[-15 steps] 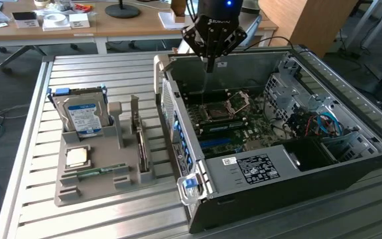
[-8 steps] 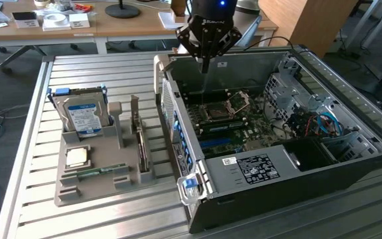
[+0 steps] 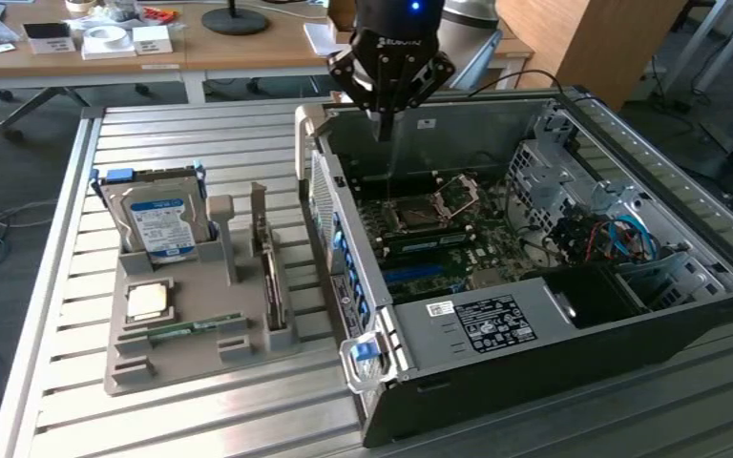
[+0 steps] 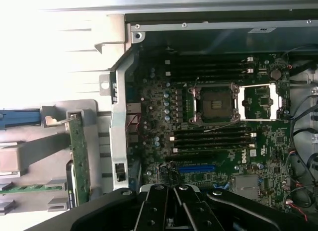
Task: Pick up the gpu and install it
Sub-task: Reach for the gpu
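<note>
The black, two-fingered end effector (image 3: 387, 129) hangs clenched and empty, its fingers pressed together and pointing straight down over the open black metal computer case (image 3: 533, 324). In the wrist view the end effector (image 4: 174, 191) sits above the dark green motherboard (image 4: 159, 107), near the bare square processor socket (image 4: 214, 104) and the long blue expansion slot (image 4: 196, 168).

The case lies on its side with the panel off, probably so that every slot faces upward for a vertical approach. The gpu (image 3: 270, 277), a thin dark circuit card with a silvery bracket at one end, is well apart from the end effector. It stands on edge in a groove of the grey plastic holder (image 3: 131, 367) on the slatted aluminium bench (image 3: 188, 143), just beside the case. Held upright like that, its top edge (image 4: 79, 156) is exposed for a pinch from above. The boxy silver hard drive with a blue label (image 3: 163, 224) is propped in the same holder for the same reason.
</note>
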### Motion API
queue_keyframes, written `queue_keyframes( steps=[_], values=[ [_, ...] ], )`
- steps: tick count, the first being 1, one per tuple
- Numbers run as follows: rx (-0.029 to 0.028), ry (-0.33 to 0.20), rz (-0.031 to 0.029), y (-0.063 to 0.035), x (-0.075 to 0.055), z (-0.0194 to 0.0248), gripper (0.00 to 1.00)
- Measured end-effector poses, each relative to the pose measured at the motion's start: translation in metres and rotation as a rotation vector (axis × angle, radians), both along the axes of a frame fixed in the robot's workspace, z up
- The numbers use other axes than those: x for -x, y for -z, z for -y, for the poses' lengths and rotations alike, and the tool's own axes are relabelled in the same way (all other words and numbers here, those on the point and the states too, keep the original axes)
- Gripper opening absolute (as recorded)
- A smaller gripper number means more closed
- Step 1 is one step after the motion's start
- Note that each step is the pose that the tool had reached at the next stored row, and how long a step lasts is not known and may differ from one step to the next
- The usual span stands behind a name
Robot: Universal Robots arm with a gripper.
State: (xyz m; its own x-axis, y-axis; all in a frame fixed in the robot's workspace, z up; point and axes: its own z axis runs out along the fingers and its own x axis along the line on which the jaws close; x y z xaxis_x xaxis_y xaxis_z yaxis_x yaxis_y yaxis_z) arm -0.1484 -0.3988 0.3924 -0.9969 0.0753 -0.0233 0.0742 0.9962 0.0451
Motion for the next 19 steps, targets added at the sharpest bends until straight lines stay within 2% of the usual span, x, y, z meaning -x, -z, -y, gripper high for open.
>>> queue_keyframes(
  steps=[7,19],
  values=[
    [0.0,0.0,0.0,0.0002,0.006,0.0,0.11],
    [0.0001,0.0,0.0,0.0002,0.0087,0.0,0.11]
  ],
)
